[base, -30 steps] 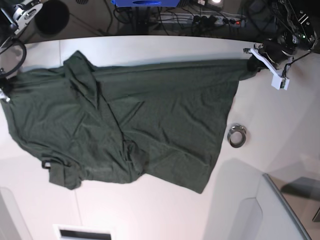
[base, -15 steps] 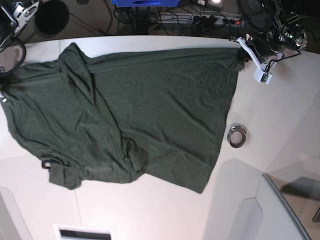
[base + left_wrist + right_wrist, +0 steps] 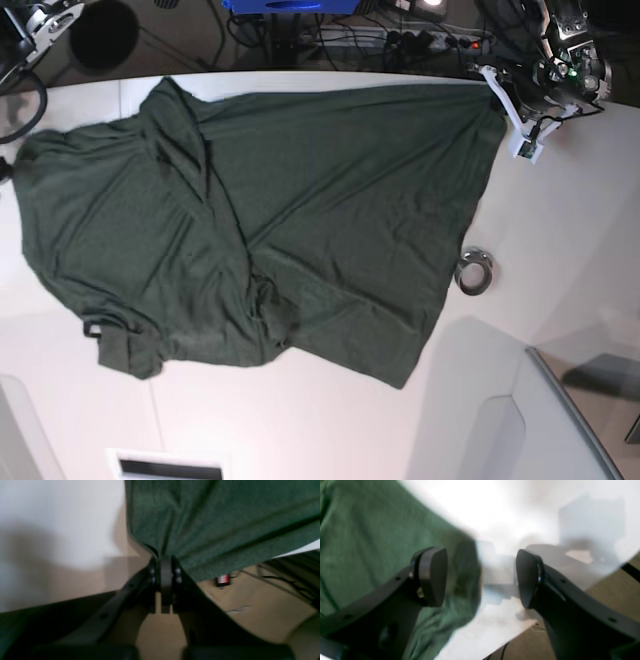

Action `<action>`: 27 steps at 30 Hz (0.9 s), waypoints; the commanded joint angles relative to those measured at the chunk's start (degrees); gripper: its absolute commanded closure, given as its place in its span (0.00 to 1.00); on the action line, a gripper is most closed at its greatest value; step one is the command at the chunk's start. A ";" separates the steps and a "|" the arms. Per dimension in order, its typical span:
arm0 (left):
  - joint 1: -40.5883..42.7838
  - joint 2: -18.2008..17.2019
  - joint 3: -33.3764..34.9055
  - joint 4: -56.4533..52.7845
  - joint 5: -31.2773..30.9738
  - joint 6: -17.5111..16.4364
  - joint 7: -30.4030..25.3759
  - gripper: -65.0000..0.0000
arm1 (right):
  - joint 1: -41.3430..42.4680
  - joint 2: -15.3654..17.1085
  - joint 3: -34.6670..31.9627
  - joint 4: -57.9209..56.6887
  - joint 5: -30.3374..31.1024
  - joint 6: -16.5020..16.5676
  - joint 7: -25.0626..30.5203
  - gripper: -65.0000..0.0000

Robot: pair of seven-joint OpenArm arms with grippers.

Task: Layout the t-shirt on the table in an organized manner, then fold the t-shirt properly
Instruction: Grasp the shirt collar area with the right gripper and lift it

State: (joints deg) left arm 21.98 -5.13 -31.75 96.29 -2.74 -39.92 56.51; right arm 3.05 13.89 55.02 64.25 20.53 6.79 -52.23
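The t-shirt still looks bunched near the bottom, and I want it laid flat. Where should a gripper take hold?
Probably the crumpled sleeve at the t-shirt's lower corner in the base view. Come from the bare table below: the bunched folds stand up, giving the jaws an edge to pinch and pull outward.

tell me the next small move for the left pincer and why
Probably open the left pincer fully and lift clear. Its jaws look pinched on the plain dark green cloth t-shirt hem at the white table's far edge, while the right pincer already stands open, cloth dropped.
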 commanded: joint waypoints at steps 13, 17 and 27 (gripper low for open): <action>-0.04 -0.63 -0.30 5.64 0.94 -0.08 -0.12 0.56 | -4.24 -3.65 -15.16 21.69 1.14 -3.23 1.28 0.37; 0.48 -0.63 -1.62 8.46 0.85 -0.08 -0.12 0.56 | -4.85 -3.74 -24.74 25.91 1.14 4.77 1.28 0.38; 0.13 -0.63 -7.33 12.94 0.41 -0.08 -0.12 0.56 | -1.42 -1.54 -50.67 27.58 -0.53 8.64 -7.16 0.38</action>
State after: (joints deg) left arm 21.87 -5.13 -38.81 108.29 -2.42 -39.92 56.62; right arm 1.15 11.42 3.88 90.70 20.16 15.55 -60.31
